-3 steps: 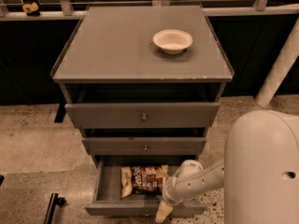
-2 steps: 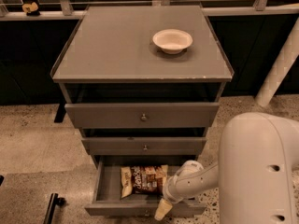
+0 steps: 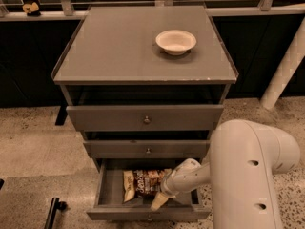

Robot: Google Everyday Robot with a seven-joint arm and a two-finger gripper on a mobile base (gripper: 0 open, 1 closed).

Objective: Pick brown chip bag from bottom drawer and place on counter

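The brown chip bag (image 3: 142, 184) lies flat in the open bottom drawer (image 3: 110, 191), its cream band at the left end. My gripper (image 3: 159, 200) reaches down into the drawer from the right, at the bag's front right corner, just over or touching its edge. The white arm (image 3: 248, 175) fills the lower right and hides the drawer's right part. The counter (image 3: 119, 46) is the grey top of the cabinet above.
A white bowl (image 3: 176, 41) stands on the counter's right rear part. The two upper drawers (image 3: 145, 118) are pulled out a little. A white post (image 3: 283, 66) stands at the right. A dark handle (image 3: 53, 209) lies on the floor at the lower left.
My gripper has moved a little left and further into the drawer, toward the bag. The arm's upper part has swung further into view. The bag has not moved.
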